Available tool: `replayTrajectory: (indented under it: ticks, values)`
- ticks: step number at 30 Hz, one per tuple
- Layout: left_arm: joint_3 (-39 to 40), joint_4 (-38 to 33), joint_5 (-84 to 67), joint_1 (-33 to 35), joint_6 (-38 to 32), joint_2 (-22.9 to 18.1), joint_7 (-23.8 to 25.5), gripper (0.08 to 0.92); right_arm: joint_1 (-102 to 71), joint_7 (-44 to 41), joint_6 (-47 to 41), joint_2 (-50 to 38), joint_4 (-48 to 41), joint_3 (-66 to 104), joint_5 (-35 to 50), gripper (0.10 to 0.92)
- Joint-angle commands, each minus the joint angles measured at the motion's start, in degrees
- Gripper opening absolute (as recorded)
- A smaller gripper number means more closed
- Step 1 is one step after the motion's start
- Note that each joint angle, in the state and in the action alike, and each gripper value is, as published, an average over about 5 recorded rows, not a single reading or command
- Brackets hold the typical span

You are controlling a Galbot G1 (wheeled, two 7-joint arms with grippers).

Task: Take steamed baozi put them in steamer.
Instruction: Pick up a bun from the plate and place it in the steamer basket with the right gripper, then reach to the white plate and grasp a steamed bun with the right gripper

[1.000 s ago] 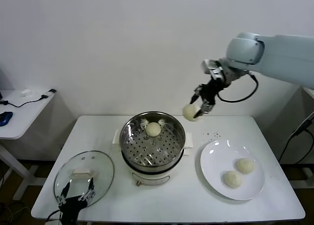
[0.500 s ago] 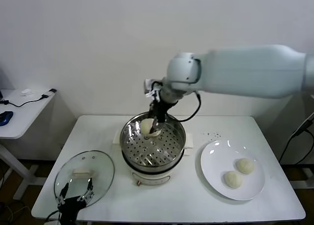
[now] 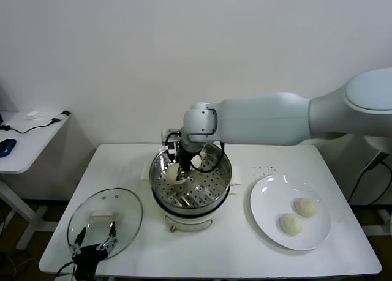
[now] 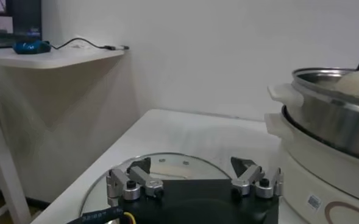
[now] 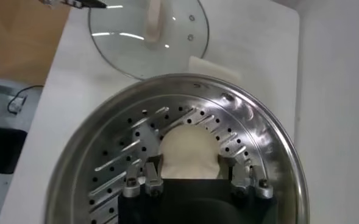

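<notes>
Baozi, cream-white domed bun point(image 5: 189, 152), pinched by right gripper point(image 5: 194, 180) over shiny perforated steel steamer point(image 3: 215, 184), frame centre; placing step; release next. Left gripper point(image 4: 194, 180) spread, lower left.

Looks like a lab or test room. Bare white wall point(image 3: 184, 48), plain white worktop point(image 3: 233, 244), side desk point(image 3: 27, 140) with cables point(image 3: 37, 127).

Pale grey-white arm point(image 3: 275, 119), black silver-tipped claw point(image 5: 191, 182)

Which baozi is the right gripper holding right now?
The baozi down inside the steamer, clamped between the right gripper fingers above the perforated tray. Two other visible baozi lie loose on the white plate, untouched.
</notes>
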Motion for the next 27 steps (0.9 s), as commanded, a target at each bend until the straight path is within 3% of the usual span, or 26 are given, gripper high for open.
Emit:
replayTrajectory:
  ticks: [1, 8, 13, 17, 23, 27]
  values:
    - [-0.1, -0.1, -0.1, 0.1, -0.1, 0.0, 0.0, 0.823, -5.7, 2.7, 0.1, 2.7, -5.2, 1.0, -1.3, 0.628]
    - [-0.1, -0.4, -0.1, 0.6, -0.2, 0.0, -0.1, 0.823, -6.1, 3.6, 0.0, 3.1, -4.8, 1.2, -1.3, 0.636]
    - [-0.1, -0.6, 0.0, 0.8, -0.3, -0.2, -0.1, 0.823, -2.8, 0.8, 2.1, 0.6, -2.8, 1.8, -1.5, 0.75]
    - [0.0, -0.8, 0.2, 0.8, -0.3, -0.3, -0.1, 0.823, 5.1, -7.6, 7.5, -4.4, -0.1, -0.6, -3.7, 0.814]
    - [0.0, -0.7, 1.3, 0.6, -0.6, -0.5, -0.1, 0.823, 19.3, -22.9, 16.0, -17.7, 3.9, -5.9, -6.6, 0.823]
    - [-0.2, -0.5, 1.3, 0.4, -0.5, -0.4, -0.1, 0.823, 25.8, -28.7, 19.7, -27.4, 6.4, -11.7, -10.1, 0.823]
